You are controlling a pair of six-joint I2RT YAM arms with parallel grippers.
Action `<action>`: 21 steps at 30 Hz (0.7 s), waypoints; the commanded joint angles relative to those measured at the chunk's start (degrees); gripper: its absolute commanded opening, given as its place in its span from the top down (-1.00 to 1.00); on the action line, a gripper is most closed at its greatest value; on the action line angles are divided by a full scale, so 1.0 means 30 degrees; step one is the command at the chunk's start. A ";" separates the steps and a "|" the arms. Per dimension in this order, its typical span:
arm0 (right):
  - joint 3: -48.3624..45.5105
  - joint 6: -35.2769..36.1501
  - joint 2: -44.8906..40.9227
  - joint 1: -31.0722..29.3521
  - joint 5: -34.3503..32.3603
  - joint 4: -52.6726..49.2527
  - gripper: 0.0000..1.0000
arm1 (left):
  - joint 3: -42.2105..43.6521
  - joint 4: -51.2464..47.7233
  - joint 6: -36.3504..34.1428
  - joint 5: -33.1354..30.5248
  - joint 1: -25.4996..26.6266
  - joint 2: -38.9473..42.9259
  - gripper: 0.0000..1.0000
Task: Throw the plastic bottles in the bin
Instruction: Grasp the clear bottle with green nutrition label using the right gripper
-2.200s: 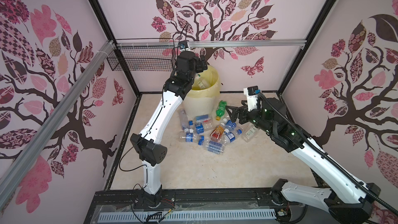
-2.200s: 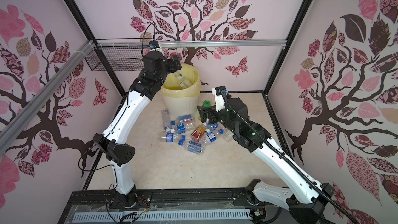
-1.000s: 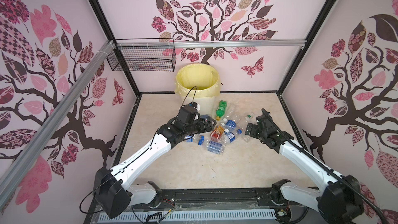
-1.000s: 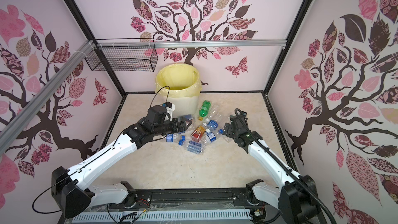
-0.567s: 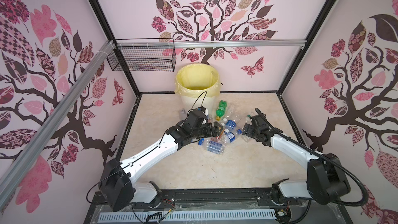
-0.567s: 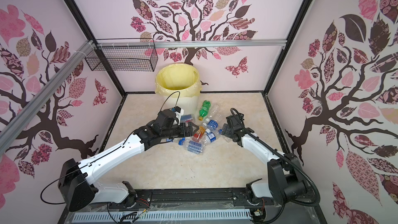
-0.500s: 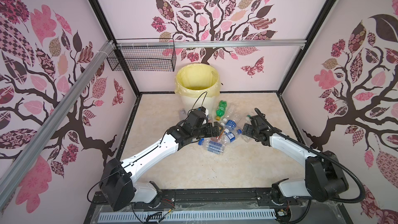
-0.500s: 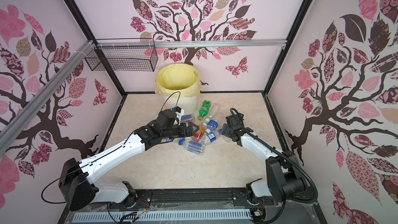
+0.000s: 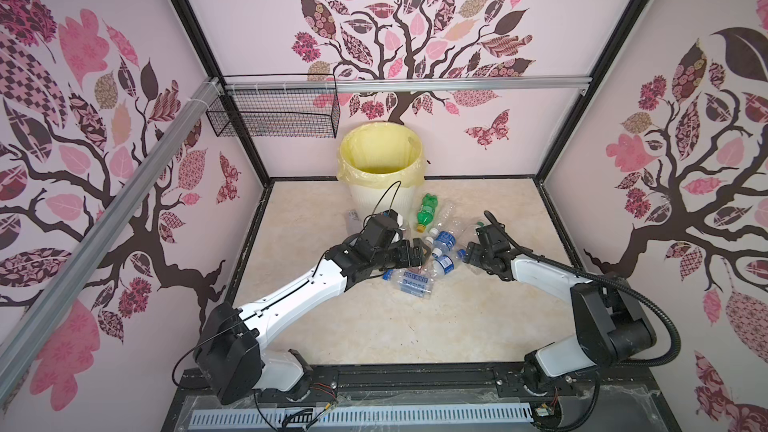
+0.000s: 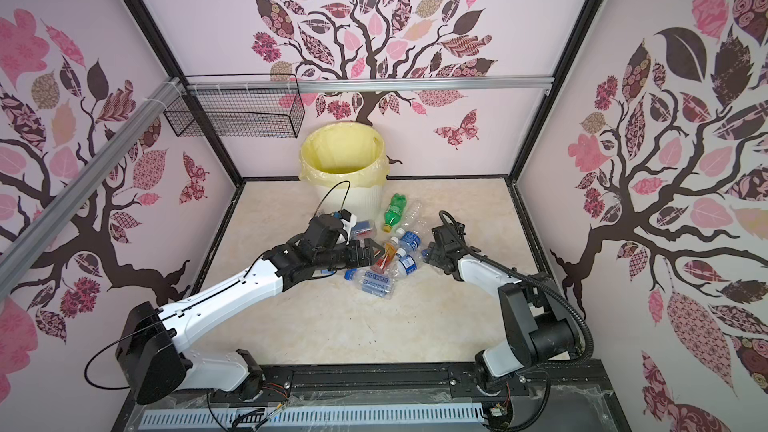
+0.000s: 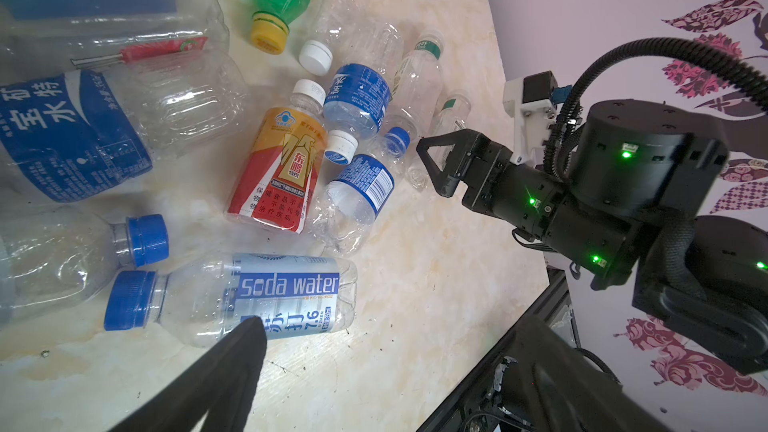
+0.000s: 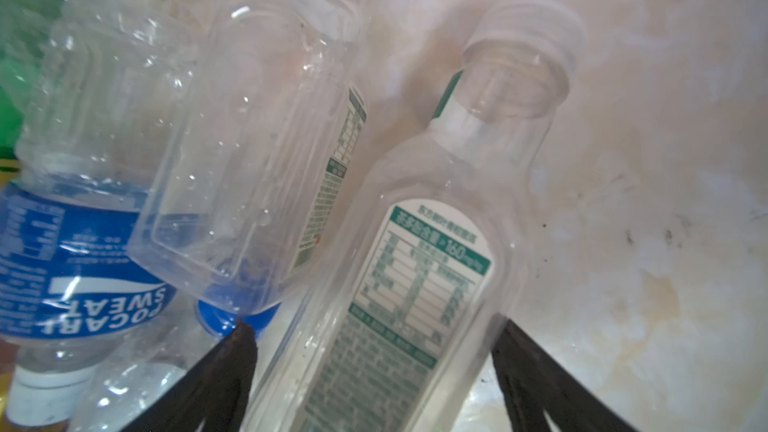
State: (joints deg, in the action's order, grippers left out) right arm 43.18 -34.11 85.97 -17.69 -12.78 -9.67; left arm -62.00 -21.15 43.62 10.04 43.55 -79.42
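Several plastic bottles lie in a heap on the floor in front of the bin (image 9: 382,197), whose yellow bag lines the rim. Among them are a green bottle (image 9: 426,209), an amber-red one (image 11: 282,168) and a "soda water" one (image 11: 270,297). My left gripper (image 9: 417,253) hovers low over the heap's left side, open, with nothing between its fingers (image 11: 245,351). My right gripper (image 9: 467,253) is at the heap's right edge. Its jaws straddle a clear bottle with a green-white label (image 12: 415,263), one finger (image 12: 511,347) against it and the other a little off.
A black wire basket (image 9: 274,118) hangs on the back wall left of the bin. Patterned walls close in the floor on three sides. A black rail (image 9: 415,376) runs along the front edge. Bare floor (image 9: 415,326) lies between the heap and that rail.
My left arm came down from the bin's mouth and reached right over the heap. My right gripper dropped to the clear bottle and its jaws have narrowed around it.
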 commanded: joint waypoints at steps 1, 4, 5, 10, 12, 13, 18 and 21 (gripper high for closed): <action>-0.0864 0.0526 -0.1066 0.0188 -0.0161 0.0037 -0.66 | 0.0451 0.0510 0.0139 0.0026 0.0104 -0.0139 -0.94; -0.1370 0.0797 -0.1352 0.0398 0.0016 0.0427 -0.62 | 0.0449 0.0538 0.0170 0.0051 0.0096 -0.0327 -0.94; -0.1357 0.0851 -0.1324 0.0577 0.0186 0.0339 -0.59 | 0.0420 0.0540 0.0197 0.0080 0.0102 -0.0347 -0.95; -0.1513 0.1232 -0.1598 0.0828 0.0312 0.0351 -0.38 | 0.0422 0.0442 0.0198 -0.0020 0.0104 -0.0246 -0.94; -0.1583 0.1316 -0.1747 0.0829 0.0382 0.0338 -0.29 | 0.0485 0.0388 0.0187 -0.0147 0.0106 -0.0177 -0.94; -0.1619 0.1350 -0.1860 0.0829 0.0522 0.0324 -0.25 | 0.0565 0.0369 0.0209 -0.0154 0.0092 -0.0177 -0.94; -0.1737 0.1617 -0.2854 0.0818 0.1061 -0.0155 -0.10 | 0.0422 0.0006 0.0250 -0.0077 0.0135 -0.0134 -0.94; -0.1742 0.1822 -0.3918 0.0829 0.1609 -0.0699 -0.07 | 0.0167 -0.0131 -0.0139 -0.0088 0.0090 -0.0008 -0.94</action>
State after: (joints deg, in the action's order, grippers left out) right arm 37.76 -29.76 78.46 -15.55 -9.54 -9.58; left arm -61.95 -21.02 44.21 10.15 43.66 -79.99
